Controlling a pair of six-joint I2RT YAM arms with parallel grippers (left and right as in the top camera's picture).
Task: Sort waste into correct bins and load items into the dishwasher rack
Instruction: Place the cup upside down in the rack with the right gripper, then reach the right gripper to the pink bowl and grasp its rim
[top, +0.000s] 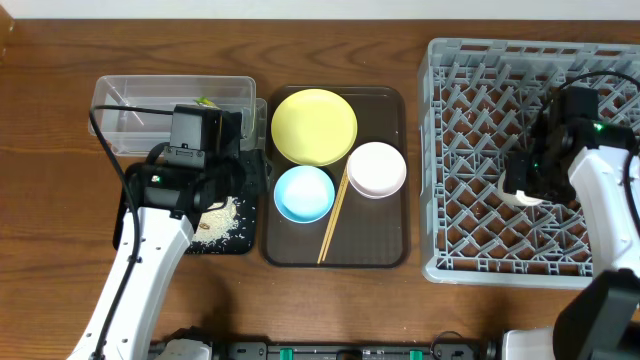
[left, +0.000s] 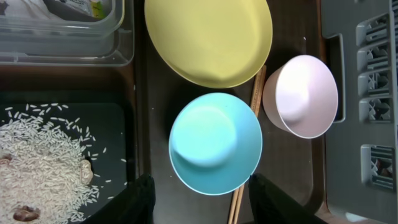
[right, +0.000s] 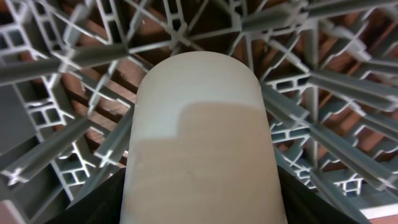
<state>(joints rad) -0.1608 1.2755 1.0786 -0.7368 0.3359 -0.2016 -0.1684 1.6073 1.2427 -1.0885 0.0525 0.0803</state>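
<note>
Brown wooden table (top: 50, 200), on it a clear rectangular plastic tub (top: 130, 120) just behind a shallow black rectangular tray (top: 247, 225), a dark brown serving tray (top: 375, 230) beside them, a large square grey plastic lattice rack (top: 470, 130) at the right.

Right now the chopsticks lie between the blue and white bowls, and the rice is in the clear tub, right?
No. The rice is in the black tray, not the clear tub, as the left wrist view shows. The chopsticks do lie between the blue bowl and white bowl.
</note>
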